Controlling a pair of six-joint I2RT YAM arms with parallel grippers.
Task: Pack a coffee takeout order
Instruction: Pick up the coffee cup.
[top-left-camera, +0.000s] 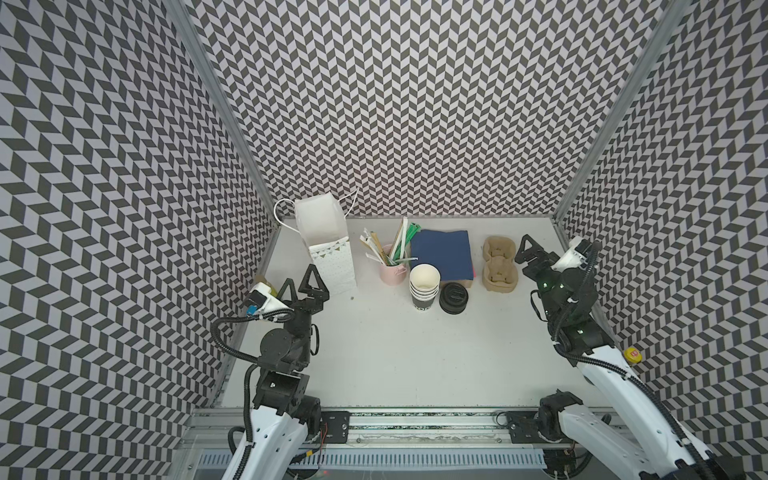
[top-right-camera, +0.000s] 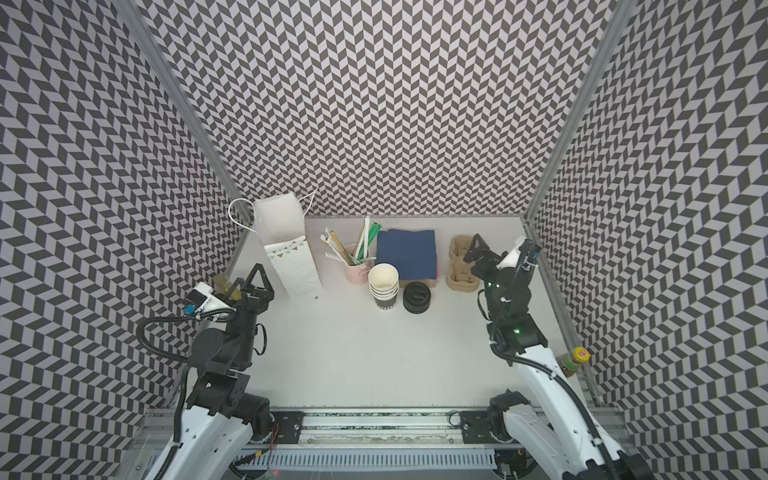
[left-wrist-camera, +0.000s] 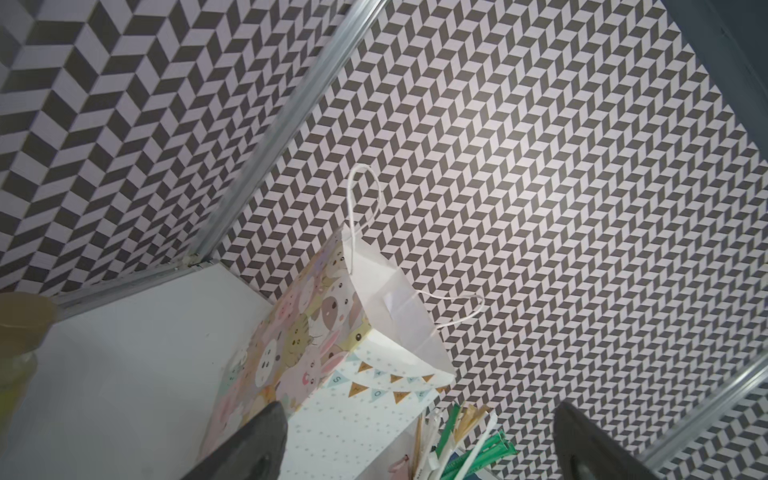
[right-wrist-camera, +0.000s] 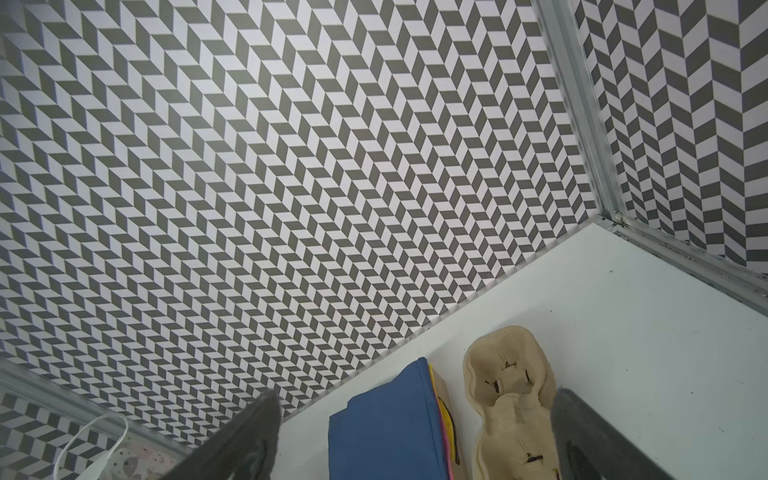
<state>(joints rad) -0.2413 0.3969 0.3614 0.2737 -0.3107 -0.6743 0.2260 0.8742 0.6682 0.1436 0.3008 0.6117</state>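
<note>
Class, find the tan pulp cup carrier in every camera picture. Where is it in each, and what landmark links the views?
Top view: cup carrier right of centre, near the back wall, right of the navy napkin.
Top view: cup carrier same spot, right of the navy napkin.
Left wrist: not in it.
Right wrist: cup carrier in view, alongside the navy napkin.
Landmark: the navy napkin beside it.
</note>
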